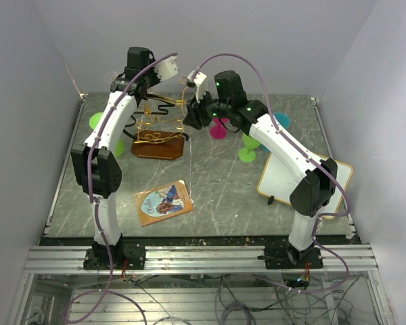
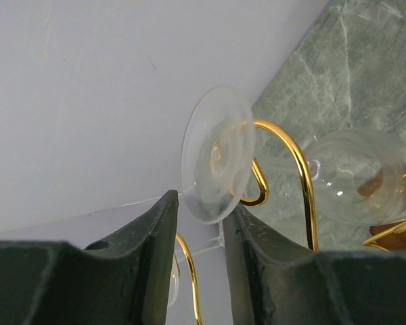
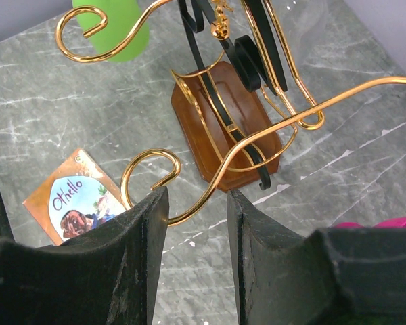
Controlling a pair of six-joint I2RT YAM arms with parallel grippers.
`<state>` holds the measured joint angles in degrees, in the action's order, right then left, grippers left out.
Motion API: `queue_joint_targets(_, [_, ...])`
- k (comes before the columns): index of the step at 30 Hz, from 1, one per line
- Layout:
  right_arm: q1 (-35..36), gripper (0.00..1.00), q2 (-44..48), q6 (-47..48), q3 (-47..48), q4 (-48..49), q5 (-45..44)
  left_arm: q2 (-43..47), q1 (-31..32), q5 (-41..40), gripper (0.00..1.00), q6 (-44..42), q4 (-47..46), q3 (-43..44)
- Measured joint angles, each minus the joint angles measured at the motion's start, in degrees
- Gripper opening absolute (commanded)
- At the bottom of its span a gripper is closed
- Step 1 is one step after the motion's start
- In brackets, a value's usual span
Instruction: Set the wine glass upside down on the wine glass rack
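Wine glass [image 2: 215,154] prob. hung on rack [image 3: 189,132], L-wrist view only.

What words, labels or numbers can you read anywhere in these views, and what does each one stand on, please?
"Othello": on the white oval of the orange picture card, right wrist view.
In the top view, the same card's lettering is too small to read.
The whiteboard shows no writing I can make out.
Nothing else is legible.

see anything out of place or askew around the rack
Nothing spilled or broken. The wine glass appears hung by its foot on the wine glass rack. Only the Othello card lies skewed on the table, and the whiteboard sits crooked at the right edge.
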<state>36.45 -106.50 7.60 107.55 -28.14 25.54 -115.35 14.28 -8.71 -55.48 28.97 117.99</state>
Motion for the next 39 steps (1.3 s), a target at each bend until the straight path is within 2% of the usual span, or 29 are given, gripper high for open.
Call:
queue_joint_targets(33, [0.0, 0.4, 0.0, 0.2, 0.0, -0.2, 0.6, 4.6, -1.7, -0.1, 0.5, -0.9, -0.8, -5.0])
queue_joint_targets(39, [0.1, 0.44, 0.0, 0.4, 0.0, -0.2, 0.6, 6.2, -2.3, -0.2, 0.51, -0.5, -0.4, -5.8])
